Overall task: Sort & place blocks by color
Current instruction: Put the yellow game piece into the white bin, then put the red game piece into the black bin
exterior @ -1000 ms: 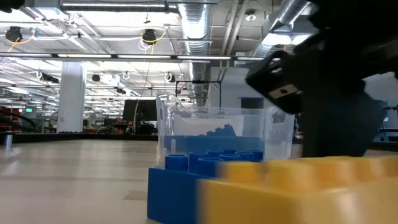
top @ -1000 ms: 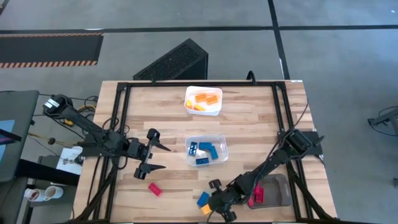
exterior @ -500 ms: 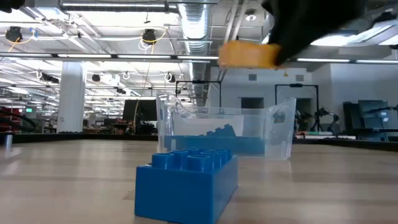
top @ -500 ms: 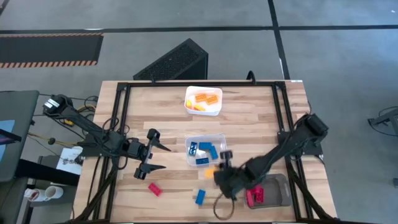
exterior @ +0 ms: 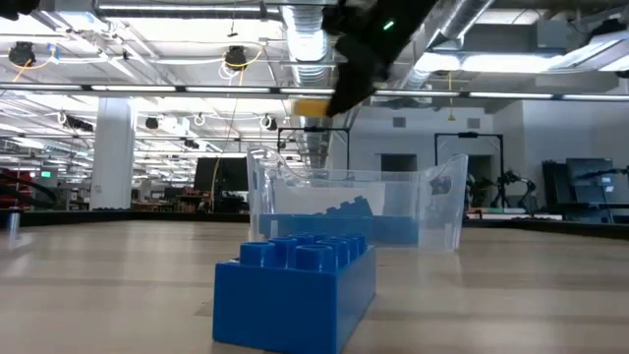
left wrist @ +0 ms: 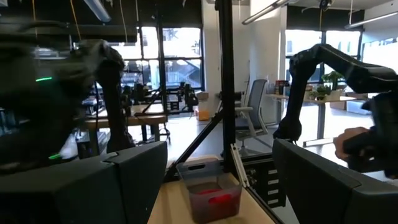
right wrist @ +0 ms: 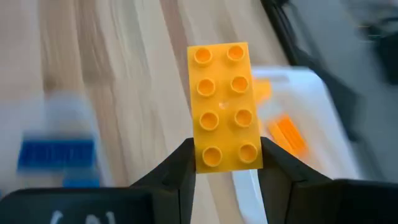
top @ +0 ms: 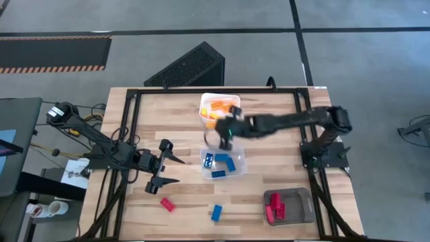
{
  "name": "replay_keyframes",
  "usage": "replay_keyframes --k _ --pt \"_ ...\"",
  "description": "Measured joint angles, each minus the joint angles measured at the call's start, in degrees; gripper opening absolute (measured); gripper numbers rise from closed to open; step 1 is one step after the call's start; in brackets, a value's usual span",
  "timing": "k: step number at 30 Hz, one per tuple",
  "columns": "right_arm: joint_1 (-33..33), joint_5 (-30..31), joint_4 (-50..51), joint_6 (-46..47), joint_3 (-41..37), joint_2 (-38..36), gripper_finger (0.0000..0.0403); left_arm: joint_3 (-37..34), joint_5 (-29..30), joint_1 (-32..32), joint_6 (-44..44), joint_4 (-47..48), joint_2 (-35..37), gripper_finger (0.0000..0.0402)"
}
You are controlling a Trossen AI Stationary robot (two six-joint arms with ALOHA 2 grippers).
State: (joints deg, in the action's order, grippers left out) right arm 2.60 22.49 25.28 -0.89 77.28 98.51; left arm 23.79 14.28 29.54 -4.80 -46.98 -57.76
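A yellow block (right wrist: 224,106) sits pinched in the right gripper (top: 225,128), jaws closed on it, between the clear tray (top: 240,151) and white tray (top: 235,119); most blocks are sorted; one red block (top: 166,204) and one blue block (top: 216,213) lie loose on the desk (top: 269,134); the left gripper (top: 169,168) waits near the red one, jaws open, empty.

**Open desk at the sides, trays crowd the middle**

The desk (top: 251,148) lies bare between the white tray (top: 228,117) and the right frame rail, though the stretched right arm crosses it. The right pincer (top: 220,128) hangs between the white tray and the clear tray (top: 238,151). Near the front edge, a loose red block (top: 166,204) and blue block (top: 216,213) lie well apart. The grey tray (top: 302,205) fills the front right corner. The left pincer (top: 168,168) stands beside the left rail.
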Motion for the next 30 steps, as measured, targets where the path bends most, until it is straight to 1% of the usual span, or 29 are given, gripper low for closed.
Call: replay_keyframes --k 2,3,5,7,8,9,12,14,21,24,26,30 --pt "5.0 -6.3 -1.1 -0.9 -0.2 0.7 0.0139 0.0 0.0 0.0 0.0 0.3 0.0 0.0279" --pt "7.2 -7.6 -0.7 -1.1 -0.2 1.1 0.0141 0.0 0.0 0.0 0.1 0.3 0.0 0.0279" --pt "11.1 -9.2 -3.0 -1.1 0.0 2.4 0.0149 0.1 0.0 0.0 0.5 1.3 0.0 0.0279" --pt "14.6 -9.9 0.2 -0.6 -0.2 2.6 0.0156 0.1 0.0 0.0 0.7 1.4 0.1 0.0279" --pt "15.9 -10.7 -0.4 -0.1 -0.2 3.1 0.0159 0.1 0.0 0.0 1.0 1.5 0.1 0.0279" --pt "17.0 -12.1 -1.5 0.7 0.0 3.8 0.0162 0.1 0.1 0.0 1.0 2.1 0.1 0.0279" --pt "19.7 -19.3 1.6 1.3 -0.3 4.1 0.0174 0.1 0.4 0.0 1.3 2.3 0.1 0.0279" --pt "19.9 -20.9 0.5 1.7 -0.1 4.0 0.0187 0.0 1.2 0.0 1.4 2.7 0.0 0.0279" --pt "18.6 -19.9 1.4 1.1 -0.1 3.4 0.0263 0.0 1.4 0.0 2.3 2.8 0.0 0.0279" --pt "18.0 -19.3 3.8 1.1 -0.1 3.5 0.0287 0.0 1.4 0.0 2.5 2.7 0.0 0.0279" --pt "17.0 -19.4 6.1 2.5 0.1 3.5 0.0295 0.0 1.4 0.0 2.5 2.8 0.0 0.0279" --pt "12.8 -19.5 15.2 4.3 2.6 3.5 0.0293 0.0 1.4 0.0 2.5 3.3 0.0 0.0279"
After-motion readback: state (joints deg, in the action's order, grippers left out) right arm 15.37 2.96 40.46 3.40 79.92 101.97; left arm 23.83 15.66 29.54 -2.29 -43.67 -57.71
